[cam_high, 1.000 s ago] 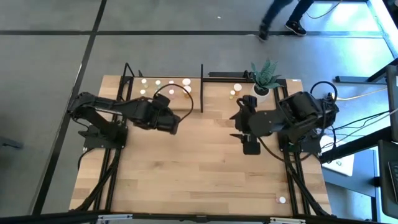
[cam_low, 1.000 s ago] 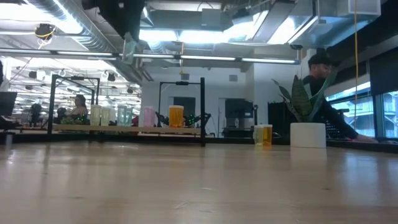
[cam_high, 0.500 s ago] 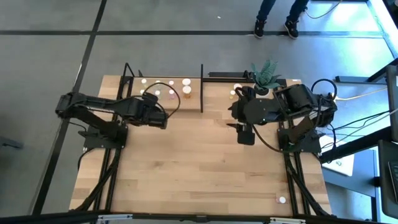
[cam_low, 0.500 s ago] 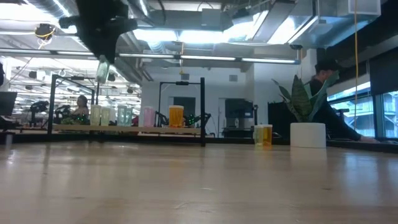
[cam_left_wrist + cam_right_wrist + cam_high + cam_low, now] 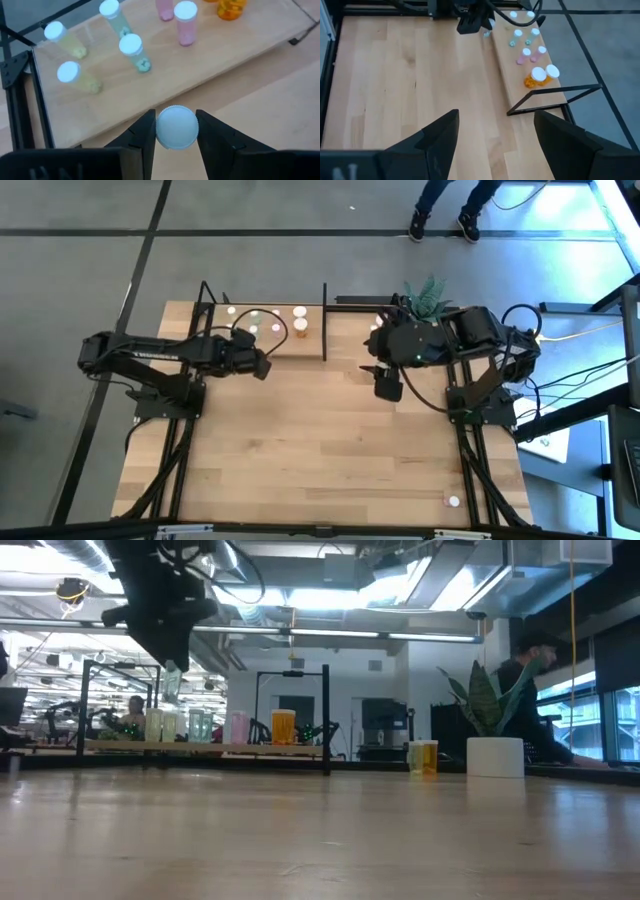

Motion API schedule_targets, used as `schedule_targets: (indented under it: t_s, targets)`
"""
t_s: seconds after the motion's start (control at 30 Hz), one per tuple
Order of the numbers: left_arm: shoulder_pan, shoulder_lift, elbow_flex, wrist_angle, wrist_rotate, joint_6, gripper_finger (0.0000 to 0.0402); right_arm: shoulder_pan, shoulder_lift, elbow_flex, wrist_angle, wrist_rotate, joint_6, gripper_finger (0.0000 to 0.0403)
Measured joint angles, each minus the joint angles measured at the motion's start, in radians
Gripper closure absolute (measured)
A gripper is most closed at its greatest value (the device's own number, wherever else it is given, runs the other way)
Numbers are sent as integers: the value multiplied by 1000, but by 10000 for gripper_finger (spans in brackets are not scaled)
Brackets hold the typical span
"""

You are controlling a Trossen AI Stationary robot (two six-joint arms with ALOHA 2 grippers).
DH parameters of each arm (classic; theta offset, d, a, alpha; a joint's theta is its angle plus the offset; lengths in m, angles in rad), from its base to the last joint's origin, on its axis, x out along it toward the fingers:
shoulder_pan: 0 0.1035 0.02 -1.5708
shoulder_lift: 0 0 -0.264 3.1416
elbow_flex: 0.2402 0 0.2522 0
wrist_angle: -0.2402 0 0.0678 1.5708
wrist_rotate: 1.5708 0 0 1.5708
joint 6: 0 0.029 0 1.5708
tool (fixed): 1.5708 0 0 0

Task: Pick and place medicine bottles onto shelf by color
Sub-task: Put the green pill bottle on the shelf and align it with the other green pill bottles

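Left arm reaching across table's left rear, wrist angling downward; left gripper (image 5: 176, 131) pinching white-capped bottle (image 5: 176, 127) between both fingers, hanging clear of surface; right arm folding near table's right rear, right gripper (image 5: 495, 132) hovering above tabletop, fingers spreading wide, gripping nothing.

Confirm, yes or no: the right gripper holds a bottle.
No: the right gripper stands open with only bare table between its fingers.
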Motion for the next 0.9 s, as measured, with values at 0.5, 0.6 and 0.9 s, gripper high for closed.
schedule_targets:
  t_s: [0.5, 0.6, 0.9]
  targets:
    - [172, 0, -132, 260, -11, 147, 286, -26, 0, 0, 6, 0, -1, 144]
    - [194, 0, -157, 283, -5, 148, 286, -26, 0, 0, 7, 0, -3, 144]
    - [201, 0, -194, 351, 9, 149, 286, -26, 0, 0, 11, 0, -3, 144]
